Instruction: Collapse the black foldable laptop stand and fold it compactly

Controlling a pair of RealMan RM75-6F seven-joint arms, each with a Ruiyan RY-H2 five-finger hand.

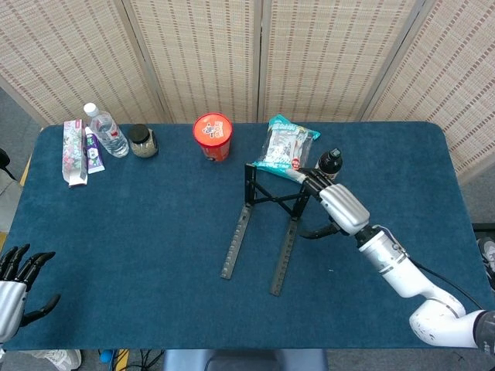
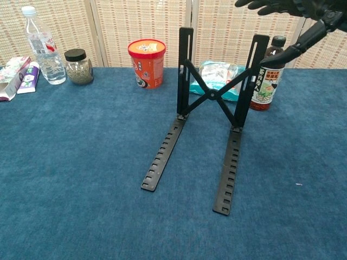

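Note:
The black laptop stand [image 1: 235, 241] stands unfolded mid-table, two slotted rails flat on the cloth and two uprights joined by a cross brace [image 2: 211, 95]. My right hand [image 1: 340, 207] hovers open just right of the right upright, at about its top, holding nothing. In the chest view only its dark fingers [image 2: 282, 6] and thumb show at the top right corner, above the bottle. My left hand [image 1: 17, 290] lies open at the lower left table edge, far from the stand.
Behind the stand sit a red cup [image 1: 213, 135], a snack bag [image 1: 286, 147] and a dark bottle [image 2: 265, 81] close to the right upright. A jar [image 1: 142, 141], water bottle [image 1: 107, 131] and toothpaste boxes [image 1: 77, 151] line the far left.

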